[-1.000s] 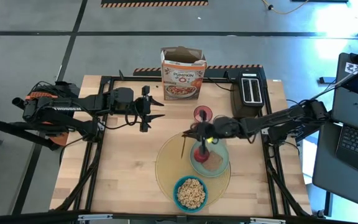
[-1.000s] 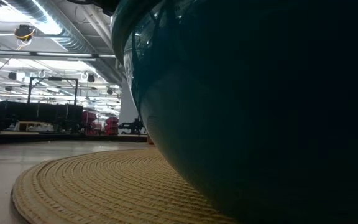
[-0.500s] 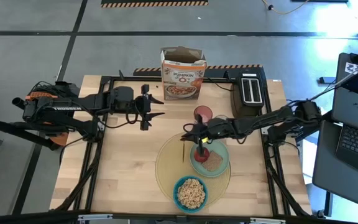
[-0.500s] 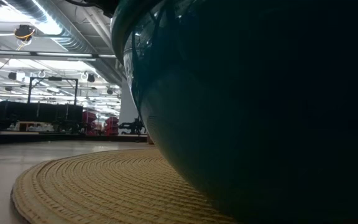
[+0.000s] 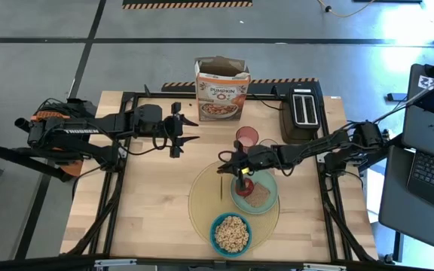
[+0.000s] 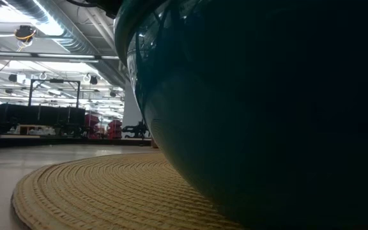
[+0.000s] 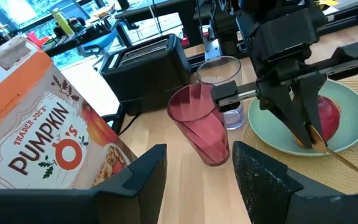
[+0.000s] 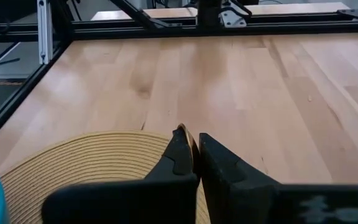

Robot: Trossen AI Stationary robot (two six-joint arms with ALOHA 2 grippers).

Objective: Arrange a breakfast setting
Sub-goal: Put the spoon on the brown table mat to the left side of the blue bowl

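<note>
The right gripper (image 5: 237,170) is pinched shut on the upper end of the gold spoon (image 5: 224,183), a thin, stiff, light and slippery piece that slants down over the round yellow placemat (image 5: 202,205) beside the pale green plate (image 5: 270,183). A firm pinch near the handle end probably suits it best. The red apple (image 7: 325,116), pink cup (image 7: 199,122) and clear mug (image 7: 225,81) crowd close by, while the left gripper (image 5: 189,129) waits partly open over the counter (image 5: 157,203).

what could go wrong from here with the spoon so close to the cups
The right gripper is shut on the gold spoon, right beside the red apple on the pale green plate; a swing could roll the apple off.

The pink cup and clear mug stand just behind that arm, so a careless retreat might tip them.

The thin handle could slip and land off the round yellow placemat.
</note>
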